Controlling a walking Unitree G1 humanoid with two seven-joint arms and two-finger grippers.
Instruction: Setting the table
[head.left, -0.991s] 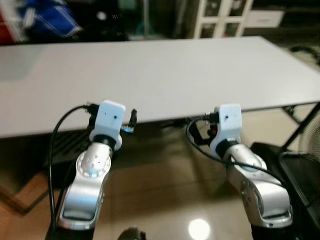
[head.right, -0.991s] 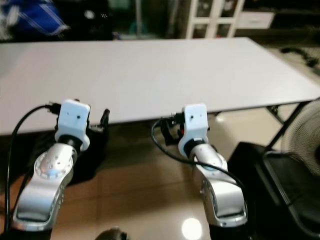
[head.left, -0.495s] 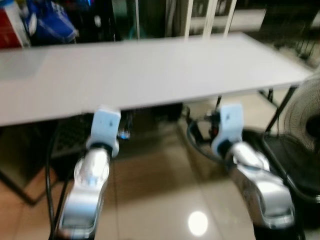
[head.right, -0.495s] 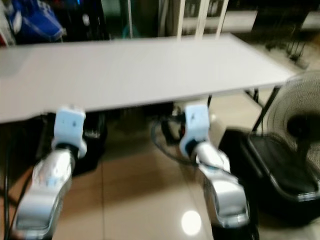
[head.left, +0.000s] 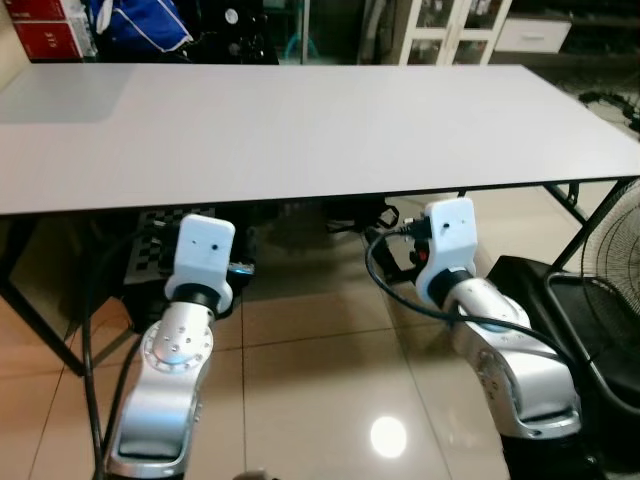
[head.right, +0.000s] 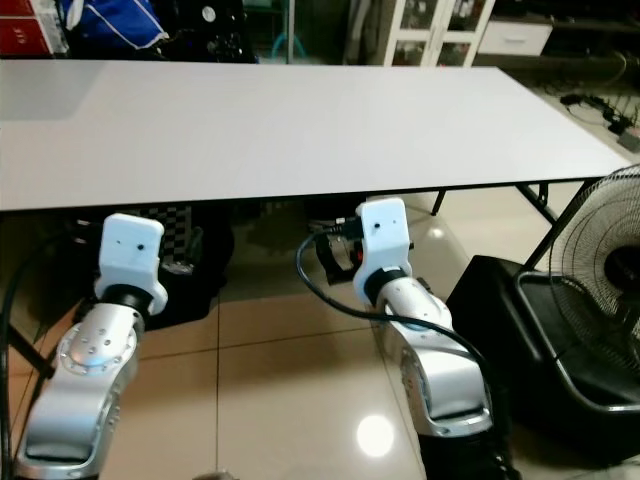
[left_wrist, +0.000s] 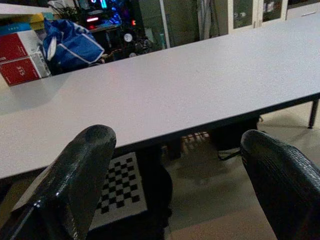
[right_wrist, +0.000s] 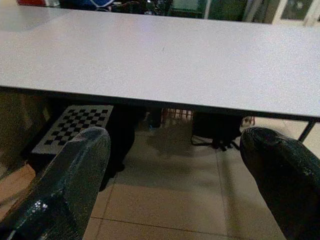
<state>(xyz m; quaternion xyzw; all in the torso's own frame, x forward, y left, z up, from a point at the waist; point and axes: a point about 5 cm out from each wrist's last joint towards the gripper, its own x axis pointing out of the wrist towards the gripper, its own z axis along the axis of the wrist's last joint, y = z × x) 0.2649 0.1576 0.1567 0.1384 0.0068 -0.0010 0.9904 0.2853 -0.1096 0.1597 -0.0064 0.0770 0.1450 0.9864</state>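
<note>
Table (head.left: 300, 120): left end cut by frame edge in eye views; underside in shadow.
Left gripper (left_wrist: 175, 185): fingers cut by frame bottom in wrist view, tips alone visible; hidden behind white wrist housing in eye views.
Right gripper (right_wrist: 175, 185): same, finger bases out of frame.
Checkerboard (right_wrist: 80, 125): partly hidden under table edge and behind finger.
Fan (head.right: 600, 270): cut by right edge.
Red boxes (left_wrist: 20, 60): print too small to read.
Cabinet (head.left: 450, 20): top cut off.

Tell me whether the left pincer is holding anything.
No. The left pincer is open with bare fingers, short of the white table.
</note>
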